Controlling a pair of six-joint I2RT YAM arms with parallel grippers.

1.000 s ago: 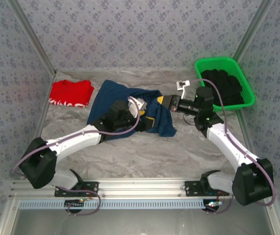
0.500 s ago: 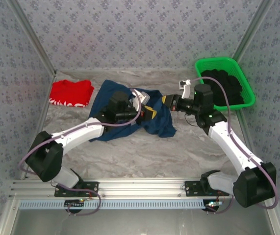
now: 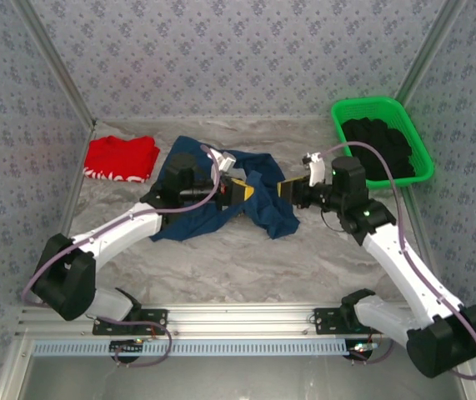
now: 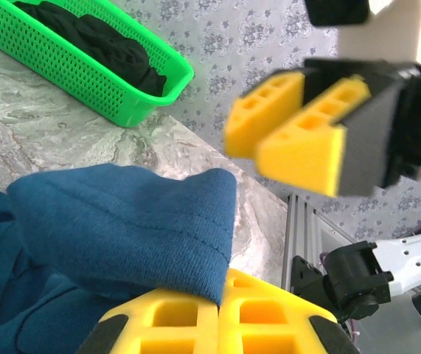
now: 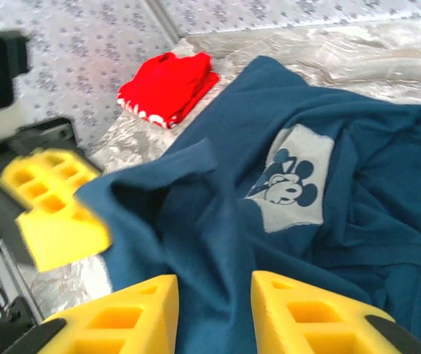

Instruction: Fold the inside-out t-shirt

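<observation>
1. We enter first the table (image 3: 221,267), a marble-patterned top, which serves as landmark for every place below.

2. The left arm (image 3: 121,229) reaches from the table's near-left edge to its middle. The right arm (image 3: 396,250) reaches from the near-right edge to the same middle.

3. The inside-out t-shirt (image 3: 273,212), navy, lies rumpled across the table's middle, a little toward the far side. One hemmed fold (image 4: 122,221) is drawn up from the heap.

4. The green basket (image 3: 367,103), a perforated plastic one, stands at the table's far-right corner. The black clothing (image 3: 379,146) is piled inside it.

5. The red garment (image 3: 121,158), folded and with white trim, lies at the table's far-left corner.

6. The left gripper (image 3: 250,192) is over the table's middle. In its wrist view we see the yellow fingers (image 4: 166,324) pressed together, with the hemmed fold of the t-shirt pinched between them.

7. The right gripper (image 3: 286,190) is also over the table's middle, on the right-hand side, pointing at the left gripper. Its fingers (image 5: 122,313) stand a narrow way apart and clamp nothing. Navy cloth shows through the gap, lower down.

8. A pale patch (image 5: 291,181) with a cartoon mouse face is on the t-shirt. We record it from the right wrist view.
</observation>
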